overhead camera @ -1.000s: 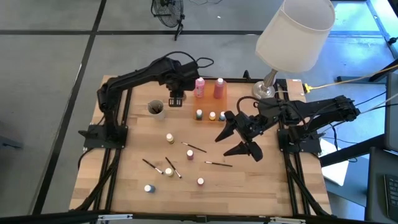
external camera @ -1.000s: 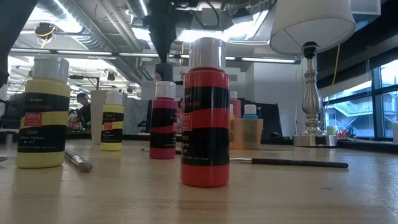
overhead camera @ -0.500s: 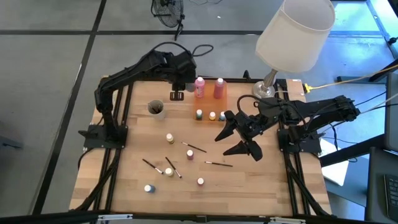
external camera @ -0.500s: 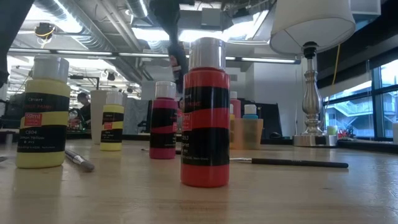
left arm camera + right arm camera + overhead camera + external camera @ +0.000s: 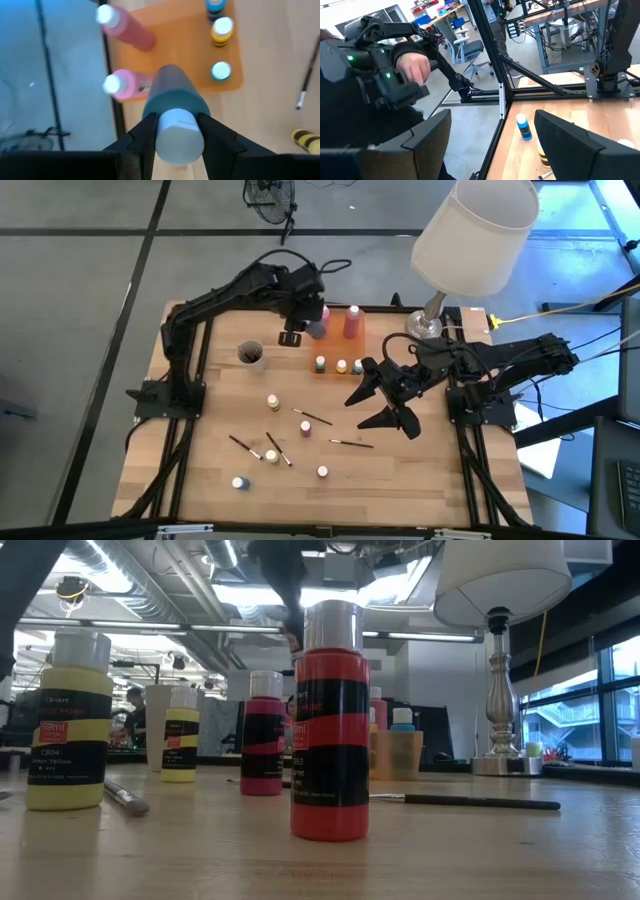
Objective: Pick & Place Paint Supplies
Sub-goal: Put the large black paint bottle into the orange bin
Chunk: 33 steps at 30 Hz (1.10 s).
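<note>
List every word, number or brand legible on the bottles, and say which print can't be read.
"59ml": on the yellow bottle nearest the low camera.
Remaining print on that label: too blurred to read.
Labels on the red bottle, the magenta bottle and the far yellow bottle: print visible, too small to read.
The high view and both wrist views show no readable text.
</note>
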### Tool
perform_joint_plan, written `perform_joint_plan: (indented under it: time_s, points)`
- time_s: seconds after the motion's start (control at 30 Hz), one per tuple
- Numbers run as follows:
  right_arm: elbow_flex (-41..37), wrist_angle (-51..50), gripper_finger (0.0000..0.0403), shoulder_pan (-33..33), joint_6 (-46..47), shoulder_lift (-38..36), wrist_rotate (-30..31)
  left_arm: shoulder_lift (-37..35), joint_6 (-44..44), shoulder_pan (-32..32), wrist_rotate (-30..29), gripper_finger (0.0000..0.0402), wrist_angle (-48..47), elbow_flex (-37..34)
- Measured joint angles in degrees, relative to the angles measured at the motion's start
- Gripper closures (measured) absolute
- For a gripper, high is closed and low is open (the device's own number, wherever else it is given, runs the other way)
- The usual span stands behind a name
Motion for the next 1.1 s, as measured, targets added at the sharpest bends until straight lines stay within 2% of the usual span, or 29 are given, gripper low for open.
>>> perform_joint_plan:
  time_s: [0.77, 1.1]
  points:
    - [0.0, -1.42, 0.0112, -0.81, 1.33, 0.0, 0.39, 10.31, 5.65, 0.93, 3.0, 0.0284, 2.96, 0.0]
    - [0.0, -1.38, 0.0111, -0.85, 1.53, 0.0, 0.33, 15.56, 8.7, 3.46, 1.8, 0.0284, 3.12, 0.0]
